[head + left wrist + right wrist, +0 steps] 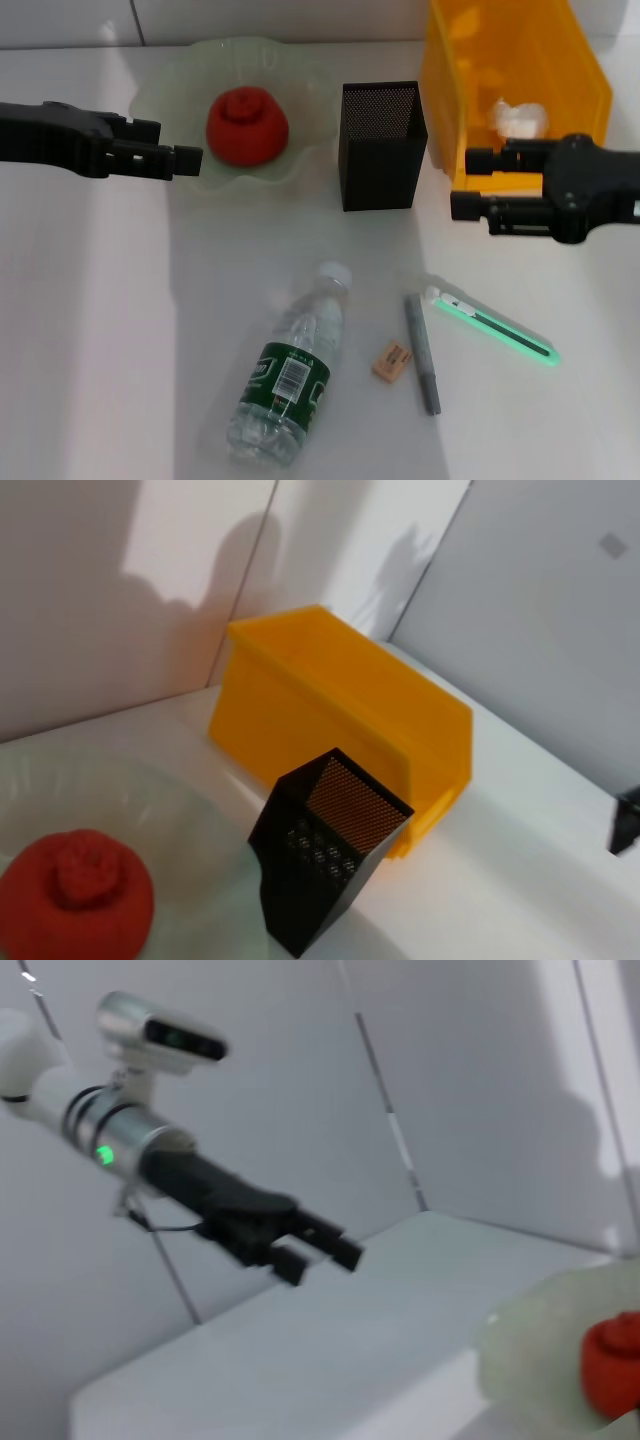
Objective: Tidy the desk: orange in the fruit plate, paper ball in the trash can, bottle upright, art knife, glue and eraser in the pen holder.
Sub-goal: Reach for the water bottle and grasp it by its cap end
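Observation:
The orange (247, 125) (78, 895) (612, 1365) rests in the fruit plate (160, 85) (150, 800) (535, 1345). My left gripper (178, 143) (318, 1252) hovers open and empty at the plate's left rim. The paper ball (518, 118) lies inside the trash can (450, 90) (340, 720). In front of that bin my right gripper (463, 183) is open, holding nothing. The black mesh pen holder (380, 145) (325, 850) stands between plate and bin. The bottle (290, 375) lies on its side at the front. Right of it lie the eraser (392, 362), a grey glue stick (422, 352) and a green-white art knife (490, 325).
White walls close off the back of the white desk. The trash can fills the far right corner. The right gripper's tip (625, 820) shows at the edge of the left wrist view.

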